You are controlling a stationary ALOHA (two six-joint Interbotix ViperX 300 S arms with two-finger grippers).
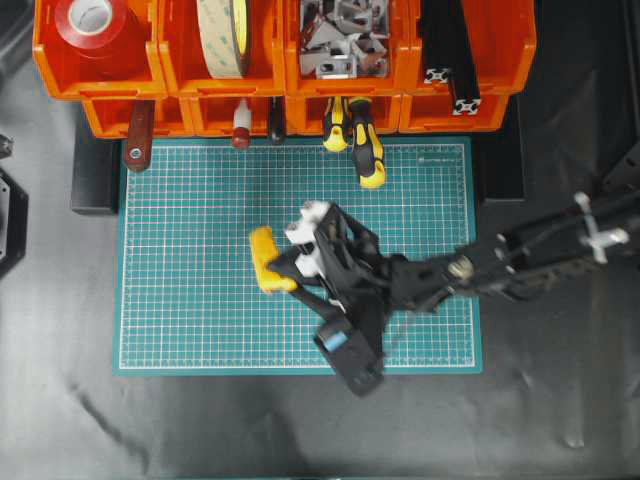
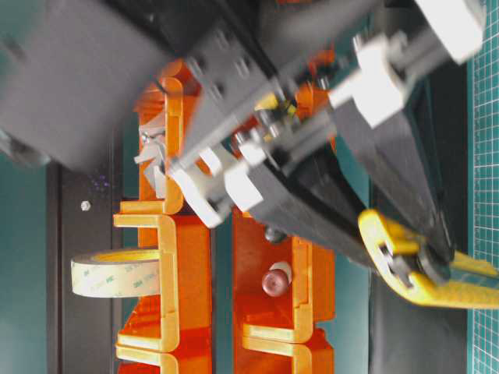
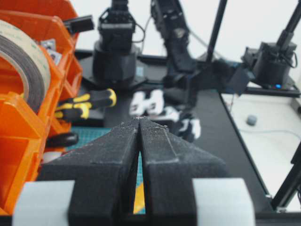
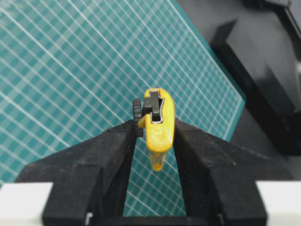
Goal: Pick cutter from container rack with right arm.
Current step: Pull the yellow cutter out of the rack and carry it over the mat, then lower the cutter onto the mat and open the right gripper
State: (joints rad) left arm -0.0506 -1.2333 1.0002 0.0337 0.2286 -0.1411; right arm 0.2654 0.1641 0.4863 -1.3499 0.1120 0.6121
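Roll of tape [image 2: 117, 273] at the left with small print too blurry to read, orange rack [image 1: 280, 90] along the top, yellow cutter [image 1: 268, 260] in the middle over the green mat [image 1: 180, 300], pinched tight between the right gripper [image 1: 290, 262] fingers, left gripper [image 3: 140, 127] squeezed shut on nothing.

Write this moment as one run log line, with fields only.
right hand: shut on cutter | cutter: out of container rack, over green mat | left hand: shut, holds nothing
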